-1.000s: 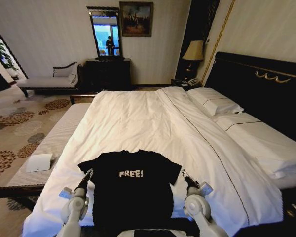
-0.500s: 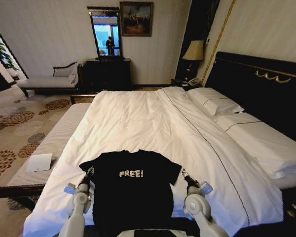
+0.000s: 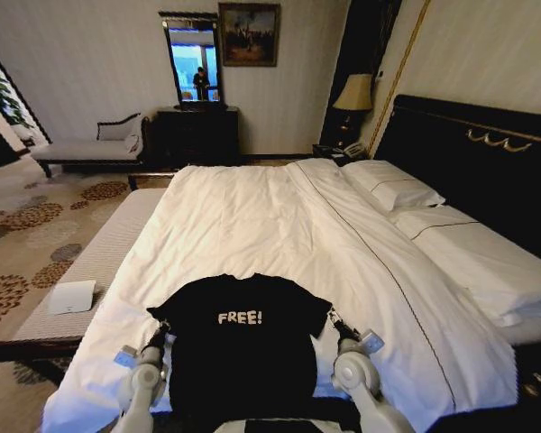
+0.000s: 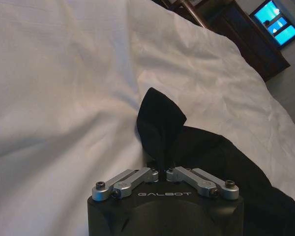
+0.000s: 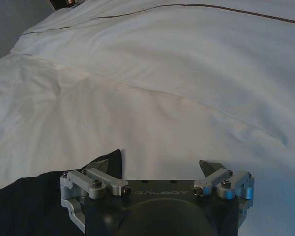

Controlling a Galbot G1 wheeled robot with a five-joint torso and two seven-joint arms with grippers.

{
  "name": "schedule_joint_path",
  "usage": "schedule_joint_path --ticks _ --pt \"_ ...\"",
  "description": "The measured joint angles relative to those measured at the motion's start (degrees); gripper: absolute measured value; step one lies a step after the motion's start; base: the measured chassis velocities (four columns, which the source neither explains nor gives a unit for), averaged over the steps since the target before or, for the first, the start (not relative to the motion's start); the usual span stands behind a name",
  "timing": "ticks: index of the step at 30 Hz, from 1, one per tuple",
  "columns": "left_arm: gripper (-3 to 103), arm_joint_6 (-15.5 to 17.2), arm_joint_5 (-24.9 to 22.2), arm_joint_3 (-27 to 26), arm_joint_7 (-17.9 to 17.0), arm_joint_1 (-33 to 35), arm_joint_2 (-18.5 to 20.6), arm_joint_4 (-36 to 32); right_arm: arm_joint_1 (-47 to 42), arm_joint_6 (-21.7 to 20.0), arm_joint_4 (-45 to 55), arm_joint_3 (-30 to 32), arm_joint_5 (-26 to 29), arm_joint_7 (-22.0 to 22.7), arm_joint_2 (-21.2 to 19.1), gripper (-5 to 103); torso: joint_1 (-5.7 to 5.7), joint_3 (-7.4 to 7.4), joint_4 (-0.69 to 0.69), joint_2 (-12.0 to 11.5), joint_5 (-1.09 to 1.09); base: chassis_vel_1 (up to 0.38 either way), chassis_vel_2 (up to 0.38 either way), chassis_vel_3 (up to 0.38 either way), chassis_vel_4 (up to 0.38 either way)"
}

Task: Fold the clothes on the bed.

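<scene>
A black T-shirt (image 3: 243, 347) lies flat on the near edge of a big white bed (image 3: 252, 225), chest up, its white "FREE!" lettering readable from the robot's side; the collar points toward the far side of the bed and the hem toward the robot, so its long axis runs straight away from the robot; wide bare duvet stretches beyond the collar and to the shirt's right, with less white margin on its left before the bed's edge; pillows (image 3: 392, 191) lie side by side along the dark headboard (image 3: 487, 171) on the right; the left gripper (image 4: 162, 172) sits at the shirt's left sleeve, clenched on a raised peak of black fabric; the right gripper (image 5: 157, 167) rests at the right sleeve, fingers spread apart, one tip touching the sleeve's edge.
</scene>
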Motion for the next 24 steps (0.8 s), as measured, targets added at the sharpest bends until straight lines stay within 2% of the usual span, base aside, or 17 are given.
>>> schedule_joint_path --ticks 5,9,11,14,15,17,20,23,24 --pt "-2 -0.07 0.09 0.74 -0.85 0.88 -0.52 -1.16 0.20 0.00 -0.45 0.04 0.00 -0.02 -0.02 100 0.00 0.00 0.00 0.00 -0.01 0.000 0.000 0.000 0.000" --pt "18 0.08 0.15 2.15 -1.78 2.51 -0.74 -4.28 0.35 0.00 -0.60 0.06 -0.02 -0.04 0.04 100 0.00 0.00 0.00 0.00 0.00 0.000 0.000 0.000 0.000" --pt "18 0.15 0.05 2.42 -2.04 2.94 -0.77 -5.08 0.36 0.00 -0.62 0.06 -0.03 -0.05 0.04 100 0.00 0.00 0.00 0.00 0.00 0.000 0.000 0.000 0.000" --pt "34 0.29 -0.27 3.73 -2.92 5.11 -0.86 -6.94 0.45 0.00 -0.92 0.05 -0.16 -0.06 0.13 100 0.00 0.00 0.00 0.00 0.00 0.000 0.000 0.000 0.000" --pt "34 0.29 -0.27 3.73 -2.92 5.11 -0.86 -6.94 0.45 0.00 -0.92 0.05 -0.16 -0.06 0.13 100 0.00 0.00 0.00 0.00 0.00 0.000 0.000 0.000 0.000" --pt "45 0.26 -0.29 4.41 -3.01 6.19 -0.94 -7.09 0.50 0.00 -1.06 -0.07 -0.29 -0.07 0.28 100 0.00 0.00 0.00 0.00 0.00 0.000 0.000 0.000 0.000" --pt "51 0.14 -0.29 5.17 -3.01 7.12 -1.02 -7.26 0.56 -0.01 -1.11 -0.30 -0.43 -0.08 0.47 100 0.00 0.00 0.00 0.00 0.00 0.000 0.000 0.000 0.000" --pt "68 0.02 -0.32 5.94 -3.28 7.66 -1.12 -7.58 0.66 -0.06 -1.11 -0.42 -0.57 -0.08 0.62 100 0.00 0.00 0.00 0.00 0.01 0.000 0.000 0.000 0.000" --pt "68 0.00 -0.43 5.98 -3.42 7.60 -1.18 -7.60 0.66 -0.07 -1.11 -0.42 -0.61 -0.08 0.63 100 0.00 0.00 0.00 0.00 0.00 0.000 0.000 0.000 0.000"
